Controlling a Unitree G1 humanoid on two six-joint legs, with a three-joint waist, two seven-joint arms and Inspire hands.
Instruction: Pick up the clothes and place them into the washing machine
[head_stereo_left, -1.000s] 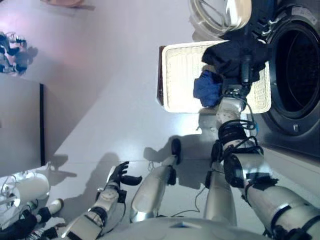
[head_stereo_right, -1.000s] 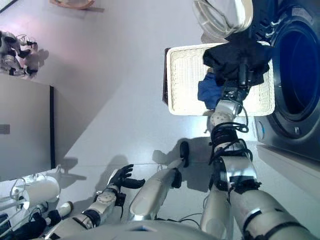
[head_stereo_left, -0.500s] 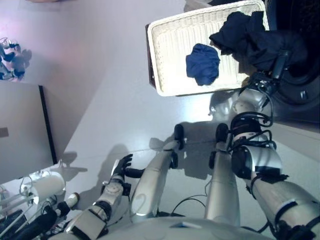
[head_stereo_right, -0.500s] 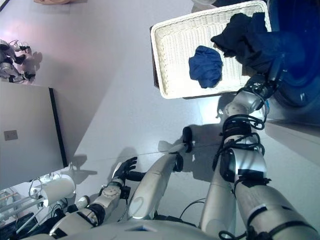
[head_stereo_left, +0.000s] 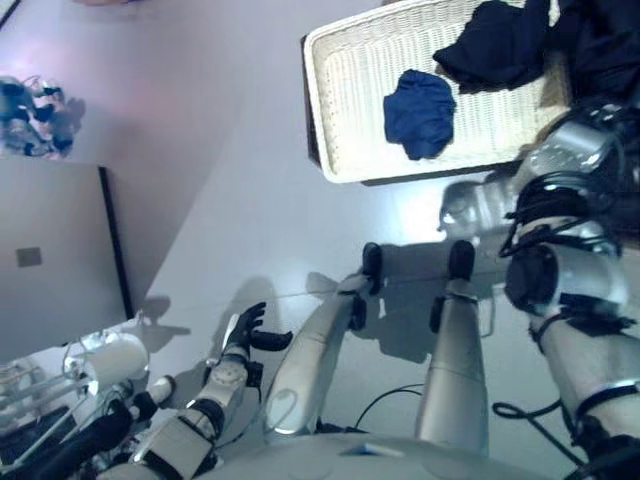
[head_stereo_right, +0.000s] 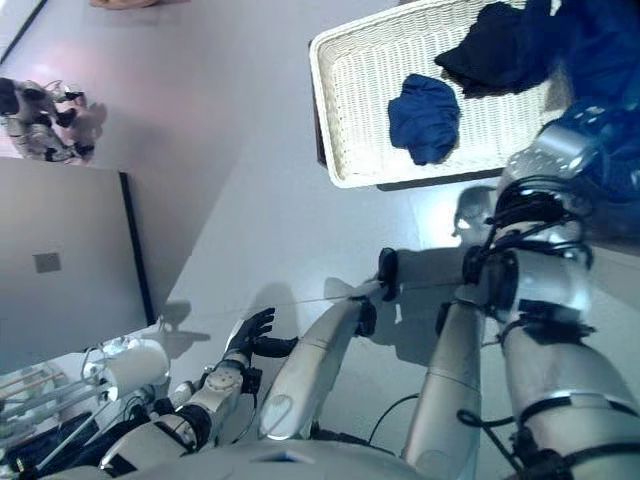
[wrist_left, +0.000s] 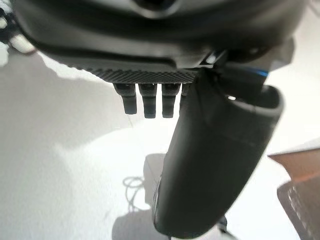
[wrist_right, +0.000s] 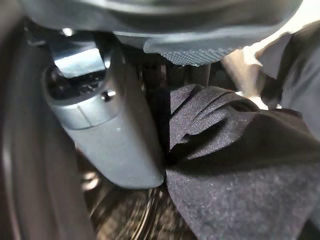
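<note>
A shallow white wicker basket (head_stereo_left: 350, 110) holds a crumpled blue garment (head_stereo_left: 420, 98). A dark garment (head_stereo_left: 500, 45) lies over the basket's right end and trails off to the right. My right arm (head_stereo_left: 560, 270) reaches up along the right side toward it. In the right wrist view my right hand (wrist_right: 107, 130) pinches a fold of the dark garment (wrist_right: 240, 165) between thumb and fingers, with the washing machine's dark drum (wrist_right: 125, 215) just beyond. My left hand (head_stereo_left: 245, 335) hangs low at the lower left, open and empty, and also shows in the left wrist view (wrist_left: 210, 165).
The basket rests on a low dark brown box (head_stereo_left: 312, 120). A grey panel (head_stereo_left: 50, 250) stands at the left, with a white round object (head_stereo_left: 105, 360) below it. Bare floor (head_stereo_left: 220, 180) lies between the panel and the basket.
The camera has shifted. My right hand has carried the dark garment from above the basket to the right, toward the machine. The blue garment stays in the basket. The left hand has not moved.
</note>
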